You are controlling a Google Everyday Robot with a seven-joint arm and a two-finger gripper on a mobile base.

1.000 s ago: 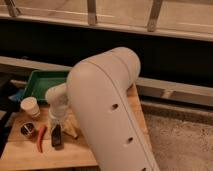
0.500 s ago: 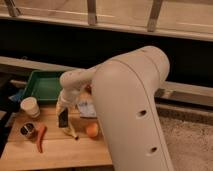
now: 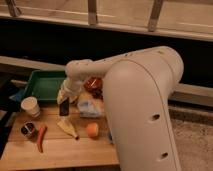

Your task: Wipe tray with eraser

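My tool (image 3: 64,99) hung at the near right corner of the green tray (image 3: 42,85), at the end of my arm, which reached down over the wooden table (image 3: 75,150). It was closed on the eraser (image 3: 64,107), as best I could judge. The dark block stood upright beneath the tool with its lower end just in front of the tray's near rim. It seemed to be clear of the table, though I could not tell for sure.

The tray lay at the back left of the table, and its floor was bare where I could see it. My wrist hid its right edge.

Around it the table was crowded:
- A paper cup (image 3: 31,106) stood near the tray's front left.
- A small dark round container (image 3: 28,129) sat in front of the cup, with a carrot (image 3: 41,138) just beside it.
- A yellowish scrap (image 3: 67,126) lay below the eraser.
- An orange (image 3: 92,130) lay to the right of the scrap.
- A pale packet (image 3: 89,106) lay just to the right of the tool.
- A reddish bowl (image 3: 93,84) stood behind the packet.

I judged the task to be about half set up and not yet begun in earnest. The eraser was in hand, but it was not on the tray floor, and no wiping showed. What remained was to carry the block left and back over the rim and lower its flat face onto the green floor. Then it would need stroking across the floor without catching the raised edge.
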